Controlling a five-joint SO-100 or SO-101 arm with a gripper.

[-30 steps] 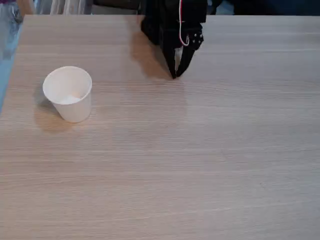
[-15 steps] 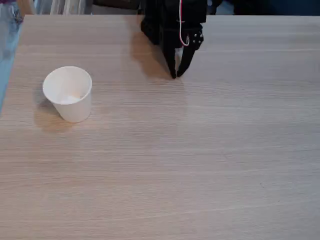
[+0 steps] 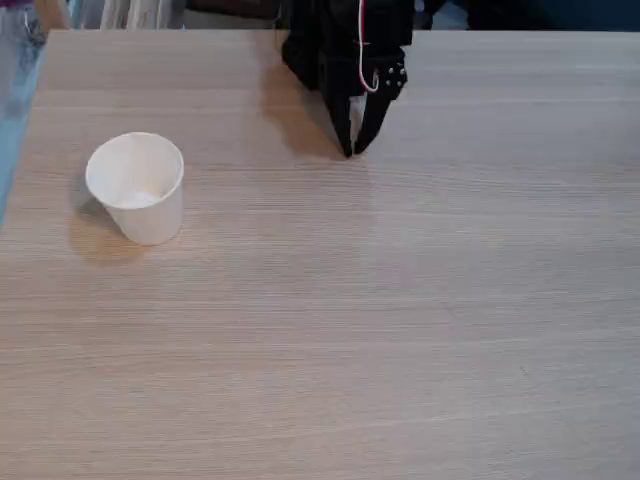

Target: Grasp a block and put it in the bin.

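Observation:
The bin (image 3: 136, 187) is a white paper cup standing upright on the left of the wooden table, its wide rim open towards the camera. Its inside looks plain white, and I cannot make out anything in it. The block is hidden. My black gripper (image 3: 349, 150) hangs at the back centre of the table, well to the right of the cup, pointing down. Its fingertips meet just above the wood, so it is shut. A pale sliver shows higher up between the fingers (image 3: 371, 112); I cannot tell what it is.
The light wooden table (image 3: 400, 330) stretches wide in front of and to the right of the gripper. Its left edge (image 3: 18, 150) runs close to the cup. The black arm base (image 3: 340, 40) stands at the back edge.

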